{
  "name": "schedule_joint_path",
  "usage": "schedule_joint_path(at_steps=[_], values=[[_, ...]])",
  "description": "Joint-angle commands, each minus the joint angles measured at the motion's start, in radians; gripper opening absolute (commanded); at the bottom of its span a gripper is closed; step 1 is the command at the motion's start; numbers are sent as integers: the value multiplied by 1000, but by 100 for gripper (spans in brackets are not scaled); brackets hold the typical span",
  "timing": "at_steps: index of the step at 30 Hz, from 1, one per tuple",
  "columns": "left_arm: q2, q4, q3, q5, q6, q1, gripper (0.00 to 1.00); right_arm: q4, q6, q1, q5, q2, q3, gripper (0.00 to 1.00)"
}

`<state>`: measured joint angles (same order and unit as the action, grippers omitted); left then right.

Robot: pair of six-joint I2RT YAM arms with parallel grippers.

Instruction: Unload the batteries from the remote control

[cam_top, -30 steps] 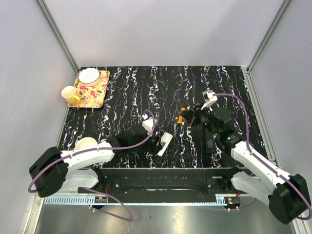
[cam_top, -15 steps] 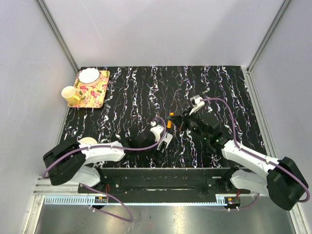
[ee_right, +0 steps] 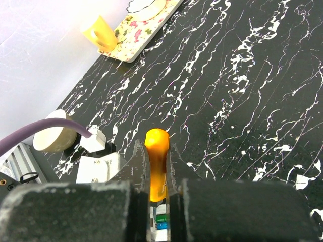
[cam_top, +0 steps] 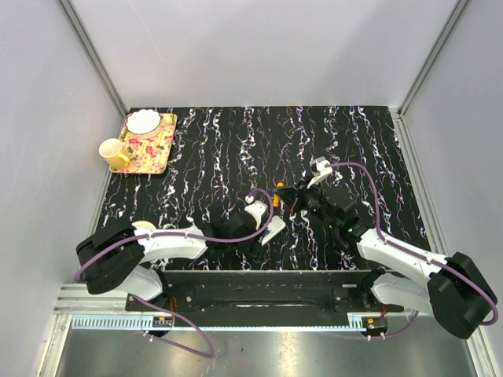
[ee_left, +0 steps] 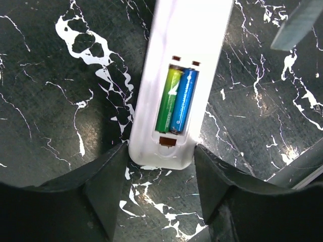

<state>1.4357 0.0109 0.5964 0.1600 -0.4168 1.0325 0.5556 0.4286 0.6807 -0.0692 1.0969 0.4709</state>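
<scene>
The black, white-veined surface [cam_top: 236, 149] fills the middle of the top view.

The left arm [cam_top: 157, 245] reaches in from the lower left. The right arm [cam_top: 401, 255] reaches in from the lower right. The two meet just below centre frame.

A floral tray [cam_top: 157, 149] lies at the upper left corner of the surface. A yellow cup [cam_top: 114, 153] lies just beside the tray's left edge, and a white bowl [cam_top: 143, 122] sits on its far end.

The white remote control [ee_left: 186, 45] lies face down just below centre of the top view. Its battery bay is uncovered.

A cream round object [cam_top: 141, 229] sits at the lower left, partly hidden by the left arm.

The left pincer [ee_left: 160, 161] stands open. You see one fingertip just beside each long edge of the remote's near end, at the bottom of the left wrist view.

The right pincer [ee_right: 156, 151] is closed on an orange-handled tool [ee_right: 157, 156]. The tool stands lengthwise between the fingers, and its rounded end pokes out past the tips. In the top view it hangs just above and to the right of the remote.

Two batteries lie side by side in the bay, touching: a green battery [ee_left: 168, 101] on the left and a blue battery [ee_left: 182, 101] on the right. Both also show faintly at the bottom edge of the right wrist view, beneath the closed fingers.
</scene>
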Motion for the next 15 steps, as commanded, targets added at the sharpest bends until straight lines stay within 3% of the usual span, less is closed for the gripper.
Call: schedule_joint_path(at_steps=[1, 4, 8, 9, 15], values=[[14, 101, 16, 150, 18, -8, 55, 55, -22, 6, 25, -23, 5, 0], [31, 106, 40, 148, 27, -8, 53, 49, -25, 6, 20, -20, 6, 0], [9, 63, 36, 79, 30, -6, 60, 50, -19, 6, 14, -12, 6, 0], [3, 58, 33, 75, 32, -6, 66, 53, -17, 6, 12, -8, 6, 0], [-98, 29, -6, 10, 42, -6, 71, 79, -53, 29, 54, -2, -3, 0]])
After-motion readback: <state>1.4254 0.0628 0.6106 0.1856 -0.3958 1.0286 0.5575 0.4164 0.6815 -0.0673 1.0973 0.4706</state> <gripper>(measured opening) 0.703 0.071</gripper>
